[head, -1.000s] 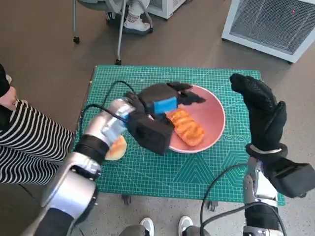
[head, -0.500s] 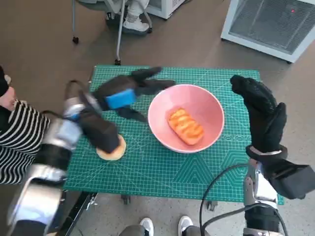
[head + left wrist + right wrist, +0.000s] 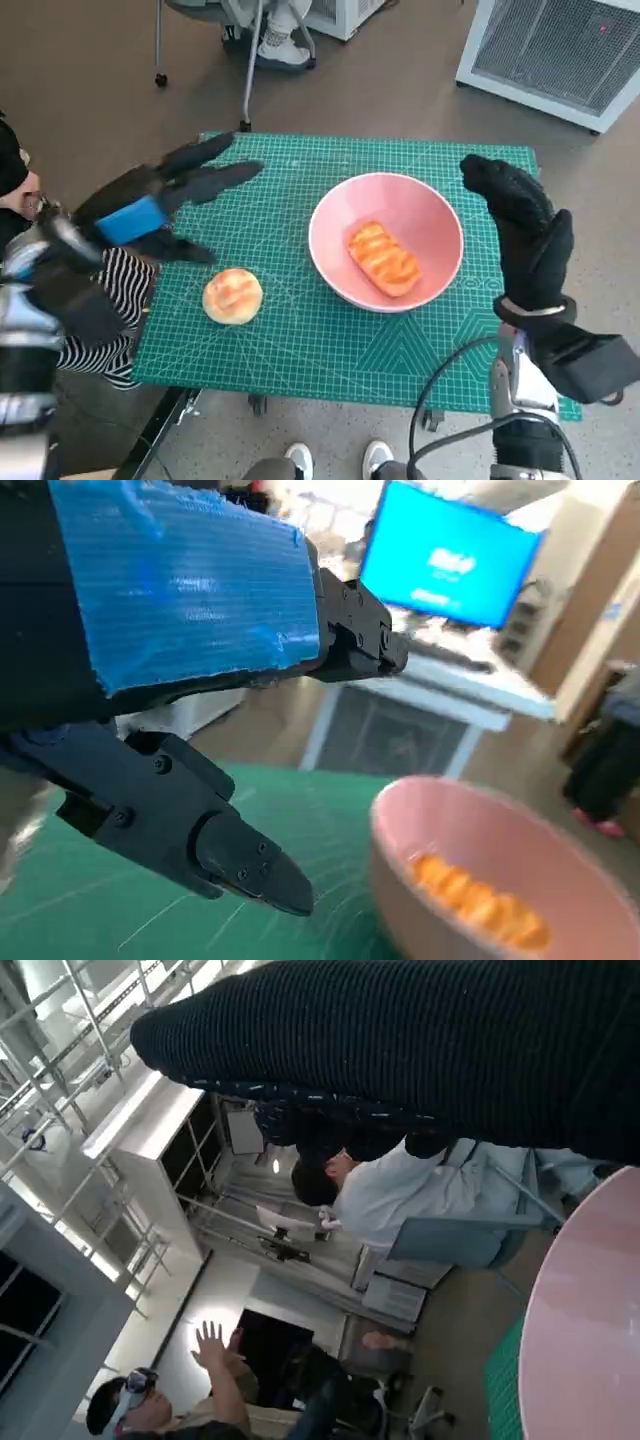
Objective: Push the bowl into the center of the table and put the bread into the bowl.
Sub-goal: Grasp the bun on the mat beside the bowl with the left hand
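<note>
A pink bowl (image 3: 430,215) stands on the green cutting mat (image 3: 300,340), right of the middle, with an orange bread loaf (image 3: 382,258) lying inside it. The left wrist view shows the same bowl (image 3: 440,820) and loaf (image 3: 478,902). A round bun (image 3: 233,296) lies on the mat near its left front. My left hand (image 3: 165,195) hovers above the mat's left edge, fingers apart, holding nothing; its fingers (image 3: 240,855) show in the left wrist view. My right hand (image 3: 522,235) stands upright just right of the bowl, holding nothing; its glove (image 3: 420,1040) and the bowl's rim (image 3: 590,1310) show in the right wrist view.
A person in striped trousers (image 3: 85,290) sits close at the table's left. Chair legs and feet (image 3: 270,40) are behind the table, and a white grilled unit (image 3: 560,55) at the back right. People (image 3: 400,1185) appear in the right wrist view.
My left hand has drawn back from over the bowl to the table's left edge, uncovering the bun. The loaf stays in the bowl. My right hand has barely moved.
</note>
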You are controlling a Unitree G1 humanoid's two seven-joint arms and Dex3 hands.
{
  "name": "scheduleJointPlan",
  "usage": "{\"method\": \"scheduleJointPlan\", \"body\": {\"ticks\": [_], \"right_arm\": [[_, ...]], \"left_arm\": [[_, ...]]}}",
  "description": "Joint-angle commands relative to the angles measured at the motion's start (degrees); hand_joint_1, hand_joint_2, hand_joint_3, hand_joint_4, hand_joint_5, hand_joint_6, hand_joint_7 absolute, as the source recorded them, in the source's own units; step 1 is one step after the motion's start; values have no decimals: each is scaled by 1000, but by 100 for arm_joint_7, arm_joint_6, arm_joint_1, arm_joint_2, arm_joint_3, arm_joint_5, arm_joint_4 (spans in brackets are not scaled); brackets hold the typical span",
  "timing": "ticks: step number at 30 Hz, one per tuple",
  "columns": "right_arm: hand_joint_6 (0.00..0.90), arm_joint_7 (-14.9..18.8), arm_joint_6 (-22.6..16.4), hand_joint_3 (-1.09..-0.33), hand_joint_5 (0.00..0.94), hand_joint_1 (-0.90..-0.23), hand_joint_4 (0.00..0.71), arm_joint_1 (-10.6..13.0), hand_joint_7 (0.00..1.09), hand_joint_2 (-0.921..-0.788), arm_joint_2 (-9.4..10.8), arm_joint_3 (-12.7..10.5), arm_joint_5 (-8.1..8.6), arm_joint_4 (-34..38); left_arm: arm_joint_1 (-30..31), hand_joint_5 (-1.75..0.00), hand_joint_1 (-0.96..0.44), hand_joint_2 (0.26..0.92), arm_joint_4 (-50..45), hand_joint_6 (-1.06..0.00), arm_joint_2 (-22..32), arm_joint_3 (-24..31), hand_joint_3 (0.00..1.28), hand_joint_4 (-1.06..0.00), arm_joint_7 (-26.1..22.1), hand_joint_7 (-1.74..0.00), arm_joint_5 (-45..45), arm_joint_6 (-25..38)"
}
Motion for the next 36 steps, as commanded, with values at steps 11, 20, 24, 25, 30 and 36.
{"method": "scheduleJointPlan", "body": {"ticks": [11,20,24,25,30,36], "right_arm": [[57,154,106,-771,0,-753,155,11,476,-921,-34,-4,0,149],[54,187,123,-774,0,-747,156,12,482,-921,-86,-16,7,135],[54,202,127,-774,1,-745,156,16,484,-921,-96,-17,15,137],[53,206,128,-774,1,-745,156,17,484,-921,-98,-19,17,139],[52,234,138,-775,0,-744,155,22,486,-921,-104,-32,32,139],[50,272,166,-776,0,-743,155,36,489,-921,-129,-56,62,127]], "left_arm": [[855,-8,-369,760,-793,-311,327,-47,0,-100,-462,-47,417,997],[1053,-4,-344,752,-1081,-307,264,-243,0,-100,-774,-40,626,1547],[1039,-4,-353,750,-919,-305,147,-374,0,-102,-738,-37,737,1504],[1030,-4,-353,749,-858,-305,118,-403,0,-103,-702,-37,774,1467],[864,-5,-341,735,-227,-304,-121,-640,0,-109,-358,-35,1111,1147],[523,-4,-325,725,767,-303,-463,-950,0,-111,102,-32,1520,852]]}}
